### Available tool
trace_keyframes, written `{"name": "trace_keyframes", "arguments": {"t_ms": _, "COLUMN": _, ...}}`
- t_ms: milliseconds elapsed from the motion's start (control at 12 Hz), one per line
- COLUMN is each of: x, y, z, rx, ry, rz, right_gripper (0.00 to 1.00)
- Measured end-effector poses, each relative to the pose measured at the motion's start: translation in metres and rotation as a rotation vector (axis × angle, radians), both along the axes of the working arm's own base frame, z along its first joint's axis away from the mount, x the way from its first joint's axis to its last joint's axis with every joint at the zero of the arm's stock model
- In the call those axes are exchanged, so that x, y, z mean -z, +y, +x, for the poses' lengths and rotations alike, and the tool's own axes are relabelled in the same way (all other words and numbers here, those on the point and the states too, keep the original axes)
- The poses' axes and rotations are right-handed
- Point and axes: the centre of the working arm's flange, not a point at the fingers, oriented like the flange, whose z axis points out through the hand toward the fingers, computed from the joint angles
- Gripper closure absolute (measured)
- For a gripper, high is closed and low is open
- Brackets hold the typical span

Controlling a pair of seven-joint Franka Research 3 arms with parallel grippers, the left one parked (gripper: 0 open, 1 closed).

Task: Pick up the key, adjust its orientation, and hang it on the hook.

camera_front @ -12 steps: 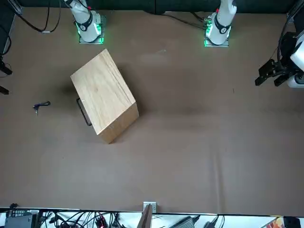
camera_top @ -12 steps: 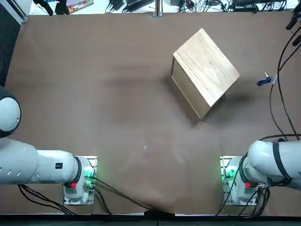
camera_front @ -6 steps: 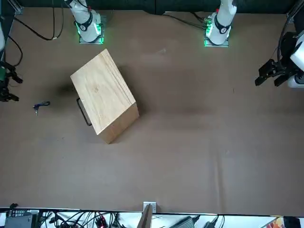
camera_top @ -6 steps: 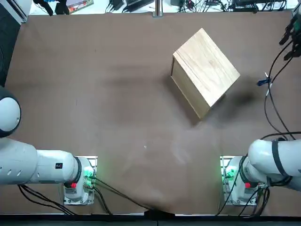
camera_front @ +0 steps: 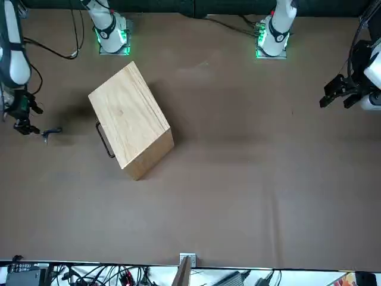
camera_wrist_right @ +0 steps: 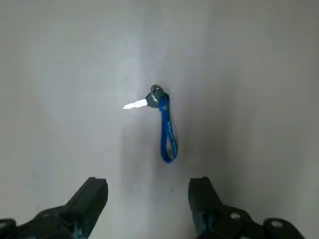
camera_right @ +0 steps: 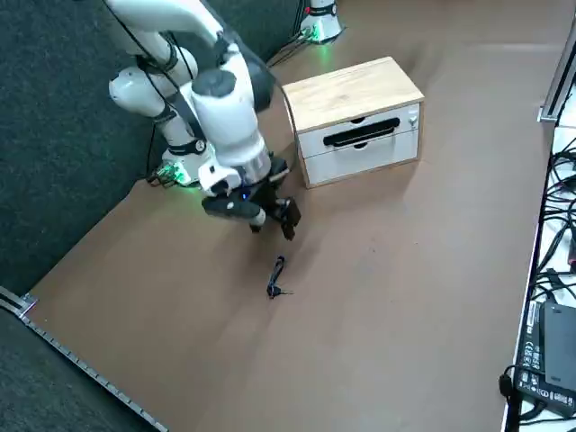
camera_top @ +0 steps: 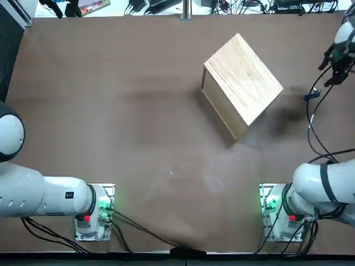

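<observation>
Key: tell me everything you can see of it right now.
The key has a short silvery, metal-looking blade and a dark head, with a small ring joining it to a looped blue strap. It lies on the brown tabletop, blade angled away from the strap, to the right of the wooden box. The open right gripper hovers above, not touching it.

A robotics lab, judging by robot arms (camera_top: 52, 195) bolted to a cable-strewn table (camera_top: 161, 144)
</observation>
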Motion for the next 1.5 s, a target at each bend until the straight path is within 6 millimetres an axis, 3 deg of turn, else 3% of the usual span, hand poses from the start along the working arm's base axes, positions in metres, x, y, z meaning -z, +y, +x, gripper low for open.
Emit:
{"name": "trace_keyframes", "arguments": {"t_ms": 250, "x": 0.043, "y": -0.004, "z": -0.009, "rx": -0.017, "ry": 0.0, "rz": -0.002, "right_gripper": 0.01}}
{"name": "trace_keyframes", "arguments": {"t_ms": 750, "x": 0.094, "y": -0.008, "z": -0.018, "rx": -0.05, "ry": 0.013, "rz": 0.003, "right_gripper": 0.01}}
{"name": "trace_keyframes", "arguments": {"t_ms": 1500, "x": 0.117, "y": 0.001, "z": -0.018, "rx": -0.073, "ry": 0.015, "rz": 0.009, "right_gripper": 0.01}}
